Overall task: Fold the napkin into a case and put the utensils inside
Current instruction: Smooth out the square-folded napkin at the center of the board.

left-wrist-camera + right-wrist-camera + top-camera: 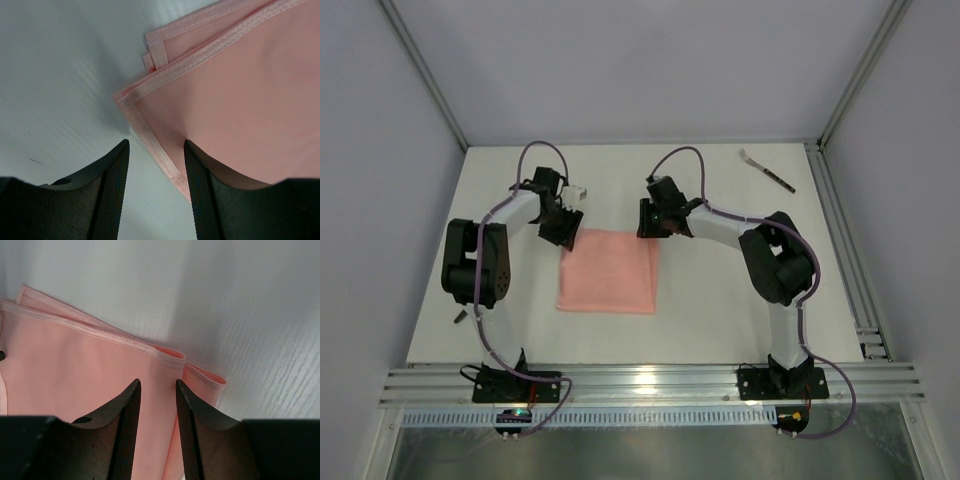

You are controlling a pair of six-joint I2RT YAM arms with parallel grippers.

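The salmon-pink napkin (610, 270) lies folded flat in the middle of the table, its layered hemmed corners showing in both wrist views (240, 85) (75, 370). My left gripper (563, 228) hovers over its far left corner, open, nothing between its fingers (156, 145). My right gripper (655, 225) is over the far right corner, also open and empty (158, 384). The fork (766, 170), silvery head and dark handle, lies alone at the far right of the table, well away from both grippers.
A white table (720, 300) is bounded by metal rails at the near edge (650, 385) and right side (845, 250). A small dark object (459, 315) lies near the left edge beside the left arm.
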